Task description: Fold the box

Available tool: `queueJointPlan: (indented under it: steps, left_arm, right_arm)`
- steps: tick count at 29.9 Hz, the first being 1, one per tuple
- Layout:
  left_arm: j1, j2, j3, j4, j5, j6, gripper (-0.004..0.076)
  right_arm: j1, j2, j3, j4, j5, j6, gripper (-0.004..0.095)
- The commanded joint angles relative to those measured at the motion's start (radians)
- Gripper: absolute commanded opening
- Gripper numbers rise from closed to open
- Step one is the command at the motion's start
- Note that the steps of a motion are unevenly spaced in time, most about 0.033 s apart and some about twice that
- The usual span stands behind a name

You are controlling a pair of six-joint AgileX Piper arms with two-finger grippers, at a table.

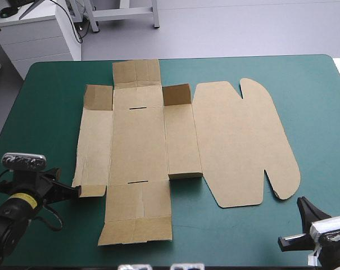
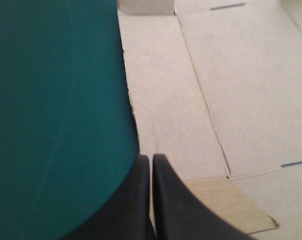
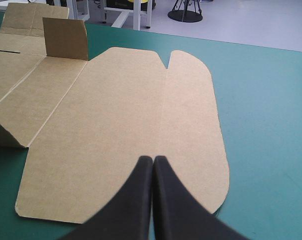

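Observation:
The brown box (image 1: 139, 146) lies as a cut sheet on the middle of the table. Its rounded lid (image 1: 243, 140) is flat on the right. Two small far corner flaps (image 1: 176, 94) (image 1: 98, 97) stand up. My left gripper (image 1: 78, 191) is shut, its tip at the sheet's left edge by the near-left corner flap (image 1: 92, 190). In the left wrist view the gripper (image 2: 151, 158) points along the left panel (image 2: 170, 100). My right gripper (image 1: 300, 201) is shut, just off the lid's near right corner. From the right wrist, the gripper (image 3: 152, 159) hangs over the lid (image 3: 121, 115).
The teal-green cover (image 1: 316, 112) runs around the sheet, with a wide strip to the right of the lid and a narrower one along the near edge. The panel (image 1: 184, 140) beside the lid is tilted slightly off the table.

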Motion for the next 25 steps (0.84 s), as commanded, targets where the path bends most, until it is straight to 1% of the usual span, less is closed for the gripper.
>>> queueJointPlan:
  steps: [1, 6, 8, 10, 12, 13, 15, 17, 19, 22, 25]
  left_arm:
    - [-0.002, 0.129, -0.07, 0.002, -0.056, 0.047, 0.0016]
    - [0.019, 0.274, -0.11, 0.039, -0.057, 0.082, 0.0016]
    - [0.063, 0.322, -0.117, 0.041, -0.057, 0.088, 0.0016]
    - [0.131, 0.36, -0.123, 0.011, -0.06, 0.135, 0.0016]
    - [0.199, 0.384, -0.129, -0.08, -0.068, 0.206, 0.0016]
    - [0.24, 0.4, -0.136, -0.176, -0.077, 0.272, 0.0016]
    - [0.324, 0.43, -0.146, -0.373, -0.07, 0.46, 0.0016]
    - [0.403, 0.476, -0.166, -0.562, -0.027, 0.613, 0.0016]
    - [0.483, 0.544, -0.191, -0.727, 0.055, 0.724, 0.0016]
    - [0.561, 0.66, -0.23, -0.808, 0.126, 0.74, 0.0016]
    - [0.587, 0.754, -0.267, -0.798, 0.181, 0.74, 0.0015]
  right_arm:
    - [-0.009, -0.02, -0.028, 0.002, -0.073, -0.006, -0.0014]
    - [-0.009, -0.02, -0.028, 0.002, -0.073, -0.006, -0.0014]
    - [-0.009, -0.02, -0.028, 0.002, -0.073, -0.006, -0.0014]
    - [-0.009, -0.02, -0.028, 0.002, -0.073, -0.006, -0.0014]
    - [-0.009, -0.02, -0.028, 0.002, -0.073, -0.006, -0.0014]
    - [-0.009, -0.02, -0.028, 0.002, -0.073, -0.006, -0.0014]
    - [-0.009, -0.02, -0.028, 0.002, -0.073, -0.006, -0.0014]
    - [-0.009, -0.02, -0.028, 0.002, -0.073, -0.006, -0.0014]
    - [-0.009, -0.02, -0.028, 0.002, -0.073, -0.006, -0.0014]
    - [-0.009, -0.02, -0.028, 0.002, -0.073, -0.006, -0.0014]
    - [-0.009, -0.02, -0.028, 0.002, -0.073, -0.006, -0.0014]
